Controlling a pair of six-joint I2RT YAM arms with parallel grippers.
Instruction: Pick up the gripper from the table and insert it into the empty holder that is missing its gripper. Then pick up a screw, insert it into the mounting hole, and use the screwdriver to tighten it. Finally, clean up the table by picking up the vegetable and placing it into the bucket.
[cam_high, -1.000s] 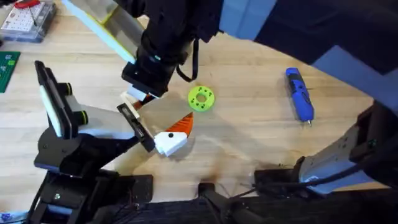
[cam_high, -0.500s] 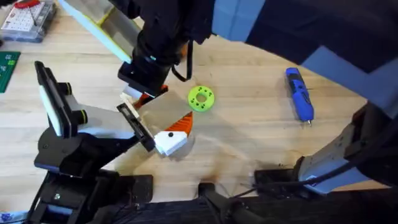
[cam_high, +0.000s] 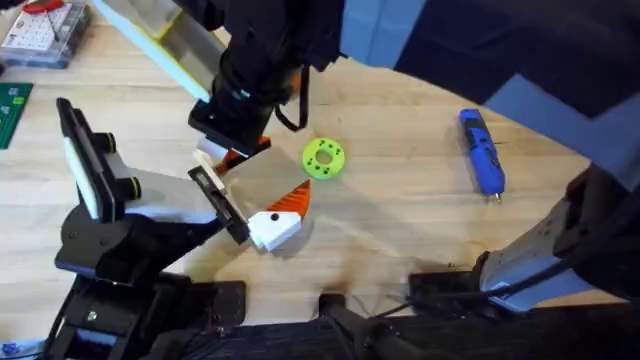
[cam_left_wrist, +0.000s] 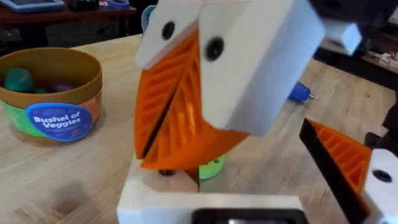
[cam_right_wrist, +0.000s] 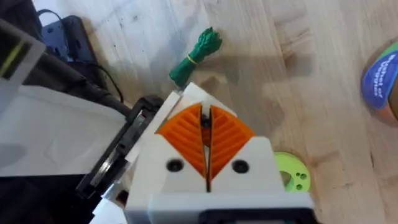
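Note:
My right gripper reaches across the table, shut on the gripper, a white-based piece with an orange wedge. It holds the piece at the upper end of the black holder bar on my left gripper. At the bar's other end sits the mounted finger with a black dot on its base. The blue screwdriver lies at the right. A green leafy vegetable lies beyond my right fingertips. The bucket stands farther back.
A green round disc with holes lies just right of the grippers. A parts box and a green board sit at the far left. The yellow-edged piece behind is part of my right arm. The bucket holds other vegetables.
My right gripper shifted slightly left and away with the held piece about a second ago, then stayed put. The left arm and the screwdriver have not moved.

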